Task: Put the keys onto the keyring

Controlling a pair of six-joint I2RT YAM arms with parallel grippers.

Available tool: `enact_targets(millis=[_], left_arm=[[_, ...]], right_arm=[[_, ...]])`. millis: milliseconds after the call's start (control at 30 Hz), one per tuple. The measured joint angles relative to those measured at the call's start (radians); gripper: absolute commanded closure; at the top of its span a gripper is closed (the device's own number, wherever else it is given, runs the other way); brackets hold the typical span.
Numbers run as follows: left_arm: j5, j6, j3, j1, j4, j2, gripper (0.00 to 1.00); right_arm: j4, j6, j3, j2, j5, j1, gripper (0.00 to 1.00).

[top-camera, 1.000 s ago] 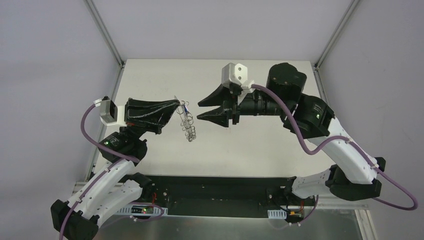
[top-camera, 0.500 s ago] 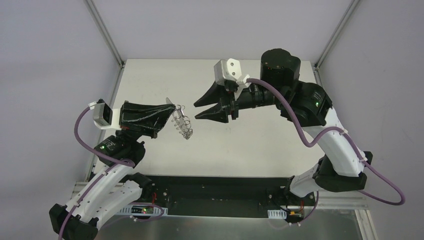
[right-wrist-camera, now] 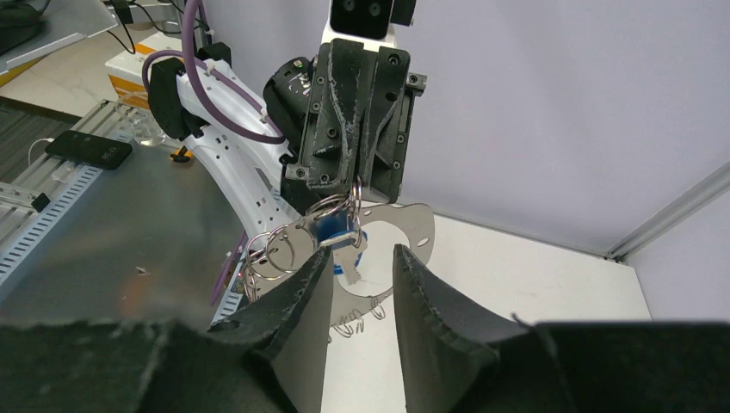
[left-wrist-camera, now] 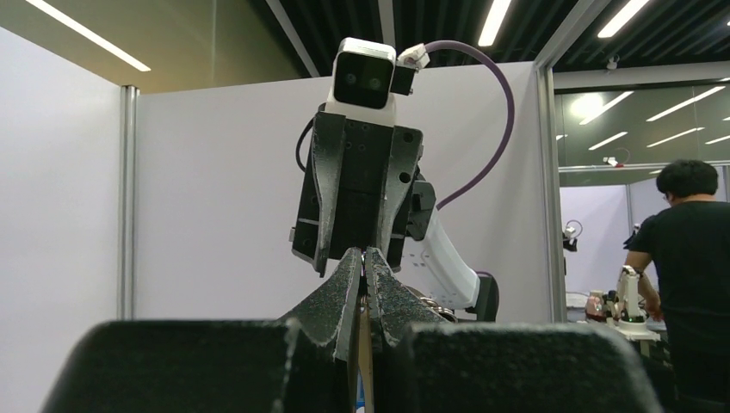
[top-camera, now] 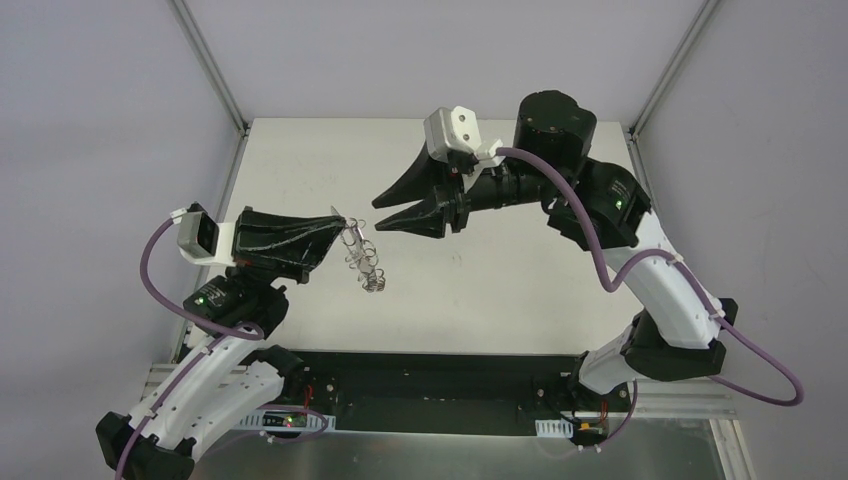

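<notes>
The left tool (top-camera: 338, 228) is clamping tight on the top of the keyring (top-camera: 362, 256), which is dangling above the worktop (top-camera: 520, 290), nearer its left edge than its right. The ring is looking light, thin and springy, likely swinging at a touch, so gripping its rim seems wisest. The small blue key (right-wrist-camera: 332, 232) is hanging just under those fingertips; whether it is threaded, I cannot tell. The right tool (top-camera: 380, 213) is partly open, holding nothing, near the ring. No container is showing.

Even bright light, soft shadows; ceiling strip lights (left-wrist-camera: 504, 19) glare; right tool (right-wrist-camera: 361, 256) base blurred.
</notes>
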State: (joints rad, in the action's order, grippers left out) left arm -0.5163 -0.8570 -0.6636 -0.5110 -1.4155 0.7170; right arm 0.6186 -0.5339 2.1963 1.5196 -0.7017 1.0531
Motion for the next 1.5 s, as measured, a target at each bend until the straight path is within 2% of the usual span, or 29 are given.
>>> enact_targets(millis=[267,633,1500], left_arm=[[-0.005,-0.001,0.0,0.0,-0.002,-0.005,1.0],[-0.007,-0.001,0.0,0.0,-0.003,-0.013,1.0],[-0.026,0.0,0.0,0.0,-0.003,-0.012,1.0]], right_arm=[[-0.071,0.043,-0.001,0.037,-0.032,0.0,0.66],[-0.095,0.077,-0.001,0.065,-0.068,-0.002,0.71],[-0.112,0.121,-0.009,0.065,-0.148,-0.002,0.74]])
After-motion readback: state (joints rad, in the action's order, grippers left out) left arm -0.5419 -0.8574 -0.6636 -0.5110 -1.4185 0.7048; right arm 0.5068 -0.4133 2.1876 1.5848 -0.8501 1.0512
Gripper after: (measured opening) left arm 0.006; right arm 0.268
